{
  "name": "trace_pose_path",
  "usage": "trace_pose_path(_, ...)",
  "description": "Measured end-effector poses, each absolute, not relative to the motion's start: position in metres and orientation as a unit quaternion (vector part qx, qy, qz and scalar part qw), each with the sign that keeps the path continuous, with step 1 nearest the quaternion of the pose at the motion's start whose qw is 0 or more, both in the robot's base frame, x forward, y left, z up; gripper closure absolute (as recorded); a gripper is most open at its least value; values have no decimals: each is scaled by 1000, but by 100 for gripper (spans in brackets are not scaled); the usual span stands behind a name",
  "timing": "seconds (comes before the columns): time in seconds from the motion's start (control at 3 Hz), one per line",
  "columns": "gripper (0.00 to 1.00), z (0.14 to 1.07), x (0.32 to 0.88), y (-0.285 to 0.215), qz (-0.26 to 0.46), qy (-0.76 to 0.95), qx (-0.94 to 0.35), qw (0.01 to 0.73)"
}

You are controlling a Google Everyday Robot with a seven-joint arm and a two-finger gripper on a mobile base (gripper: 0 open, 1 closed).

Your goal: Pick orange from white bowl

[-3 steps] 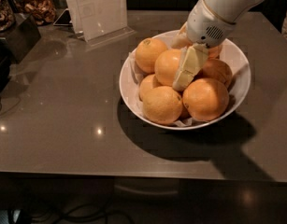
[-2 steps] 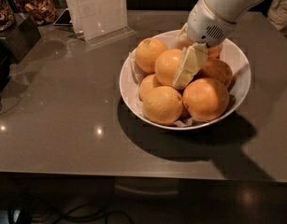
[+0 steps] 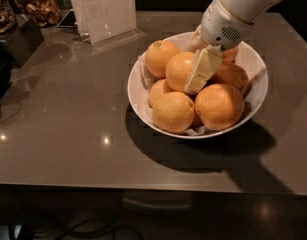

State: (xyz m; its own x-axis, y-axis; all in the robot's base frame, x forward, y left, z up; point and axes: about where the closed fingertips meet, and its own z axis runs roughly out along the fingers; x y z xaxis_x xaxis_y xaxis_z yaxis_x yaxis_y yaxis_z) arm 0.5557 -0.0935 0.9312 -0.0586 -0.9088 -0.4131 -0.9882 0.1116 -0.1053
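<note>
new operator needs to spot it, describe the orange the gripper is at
On the grey table sits a white bowl of oranges. The orange lies in the middle of the pile, behind the two front ones. It alone has the pale gripper lying across it.

The pincer (image 3: 200,69), pale cream under a white arm (image 3: 243,4), sits in the glossy white bowl (image 3: 253,91) against the evenly bright orange (image 3: 177,71). The front fruit (image 3: 172,111) is yellower, and the back-left fruit (image 3: 160,58) has a dark greenish dimple. Crumpled white paper (image 3: 195,130) lines the bowl. The bench (image 3: 68,114) is glossy grey-brown with small glints, and the sign (image 3: 105,9) is off-white
</note>
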Motion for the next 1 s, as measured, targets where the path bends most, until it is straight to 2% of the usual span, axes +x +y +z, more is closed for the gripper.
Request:
trace_pose_path(0.33, 99, 934, 555, -93, 103, 720, -658, 193)
trace_pose_path(1.0, 100, 933, 554, -95, 103, 722, -655, 195)
